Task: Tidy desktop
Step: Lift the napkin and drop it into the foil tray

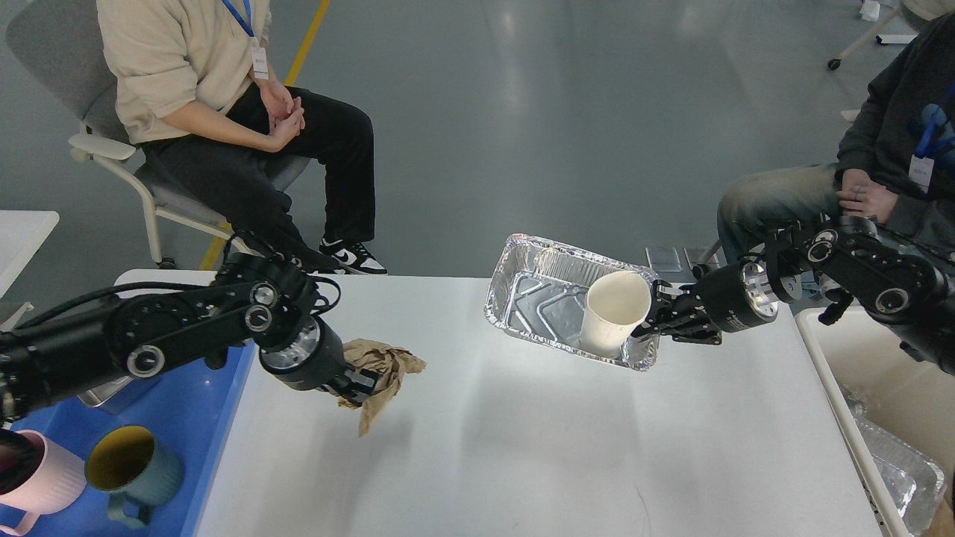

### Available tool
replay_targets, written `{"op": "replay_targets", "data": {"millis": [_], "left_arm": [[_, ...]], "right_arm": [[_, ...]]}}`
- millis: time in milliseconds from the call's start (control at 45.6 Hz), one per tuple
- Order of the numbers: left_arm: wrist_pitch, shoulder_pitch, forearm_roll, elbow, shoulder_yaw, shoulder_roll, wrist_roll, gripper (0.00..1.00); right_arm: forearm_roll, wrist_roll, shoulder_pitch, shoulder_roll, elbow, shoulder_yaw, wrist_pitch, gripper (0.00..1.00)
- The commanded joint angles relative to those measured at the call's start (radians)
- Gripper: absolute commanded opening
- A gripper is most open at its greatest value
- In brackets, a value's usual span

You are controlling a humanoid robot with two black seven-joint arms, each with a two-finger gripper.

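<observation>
The white tabletop (537, 447) fills the lower centre of the frame, with rounded corners and a faint scuff near the bottom edge.

Left hand (357, 388): located left of centre, above the tabletop near its left edge. It is pinching a crumpled piece of brown paper (384, 369). The paper hangs from the hand, and one loose corner points down toward the tabletop; whether that corner touches the surface cannot be determined.

Right hand (647, 322): located right of centre. It is clamped on the right rim of a foil tray (548, 302). The tray is held tilted, its open side facing the camera. A white paper cup (613, 312) sits inside the tray at its right end, against the hand.

A blue plastic tray (216, 418) lies at the lower left, beside the left edge of the tabletop. It contains a teal mug (134, 470) with a yellow interior and a pink mug (37, 485).

A white bin (843, 388) at the lower right holds another foil tray (906, 470).

Two seated persons occupy the upper left and upper right of the frame.
</observation>
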Motion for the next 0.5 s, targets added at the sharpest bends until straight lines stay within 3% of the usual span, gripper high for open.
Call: {"op": "replay_targets", "data": {"millis": [0, 154, 483], "left_arm": [[-0.045, -0.069, -0.023, -0.129, -0.081, 0.174, 0.007, 0.0], [-0.045, -0.231, -0.121, -0.151, -0.173, 0.259, 0.034, 0.0], [-0.045, -0.669, -0.382, -0.122, -0.132, 0.242, 0.039, 0.0]], "right_arm": [[0.0, 0.0, 0.003, 0.0, 0.0, 0.0, 0.0, 0.0], [-0.002, -0.001, 0.001, 0.004, 0.002, 0.0, 0.0, 0.0], [-0.002, -0.001, 0.011, 0.009, 0.002, 0.0, 0.0, 0.0]]}}
